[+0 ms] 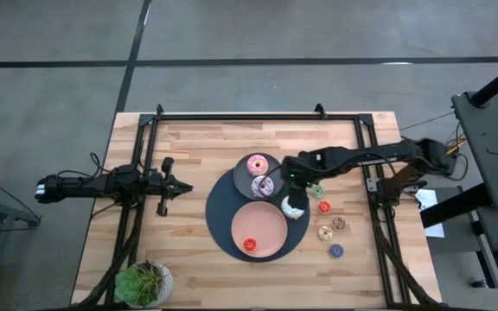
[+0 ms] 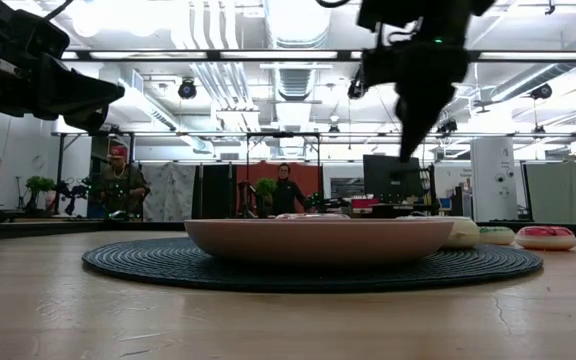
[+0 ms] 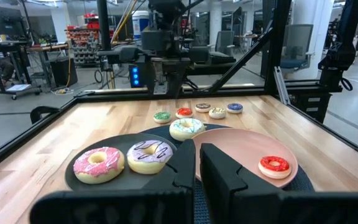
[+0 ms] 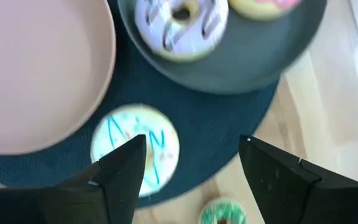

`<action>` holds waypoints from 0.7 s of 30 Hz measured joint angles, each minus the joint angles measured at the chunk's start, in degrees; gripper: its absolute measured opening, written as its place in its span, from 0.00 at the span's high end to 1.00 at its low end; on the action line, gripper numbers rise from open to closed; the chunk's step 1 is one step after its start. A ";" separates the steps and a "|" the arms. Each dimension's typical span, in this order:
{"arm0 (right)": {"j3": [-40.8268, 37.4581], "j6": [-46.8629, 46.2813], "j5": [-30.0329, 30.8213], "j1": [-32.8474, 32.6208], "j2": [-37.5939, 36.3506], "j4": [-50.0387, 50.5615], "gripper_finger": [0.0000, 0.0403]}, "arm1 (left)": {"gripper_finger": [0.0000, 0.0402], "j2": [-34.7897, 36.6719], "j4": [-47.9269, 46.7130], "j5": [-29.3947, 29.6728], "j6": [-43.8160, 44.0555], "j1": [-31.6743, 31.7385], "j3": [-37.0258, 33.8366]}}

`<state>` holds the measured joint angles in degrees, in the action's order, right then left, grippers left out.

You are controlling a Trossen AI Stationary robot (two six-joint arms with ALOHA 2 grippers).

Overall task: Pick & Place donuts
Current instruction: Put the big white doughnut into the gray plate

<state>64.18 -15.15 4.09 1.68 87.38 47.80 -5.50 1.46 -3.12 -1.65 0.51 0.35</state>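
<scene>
Three donuts are plated, the white donut (image 1: 294, 207) and small ones remain, the right gripper (image 4: 191, 163) hovers open.

pink donut (image 1: 256, 164), lilac donut (image 1: 264, 185), white donut (image 1: 294, 208), pink plate (image 1: 271, 220)

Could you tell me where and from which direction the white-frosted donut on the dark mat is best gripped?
The white-frosted donut lies flat on the dark mat, beside the pink plate. Probably best to come straight down with the open right gripper and pinch across the outer rim. Place the fingers on the two sides clear of the plate edge; its low ring shape offers little else.
</scene>
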 joint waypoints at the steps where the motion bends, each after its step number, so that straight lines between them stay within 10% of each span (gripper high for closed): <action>1: -1.07 -0.86 -0.01 -0.17 -0.90 0.08 0.38 | 1.00 0.00 0.01 -0.01 -0.01 -0.01 -0.01; 21: -9.63 -7.40 -2.58 -3.33 -6.35 -0.46 0.37 | 1.00 0.00 0.00 0.00 0.00 -0.02 0.01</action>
<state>54.55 -22.55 1.51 -1.65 81.03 47.33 -5.50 1.46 -3.12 -1.65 0.49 0.36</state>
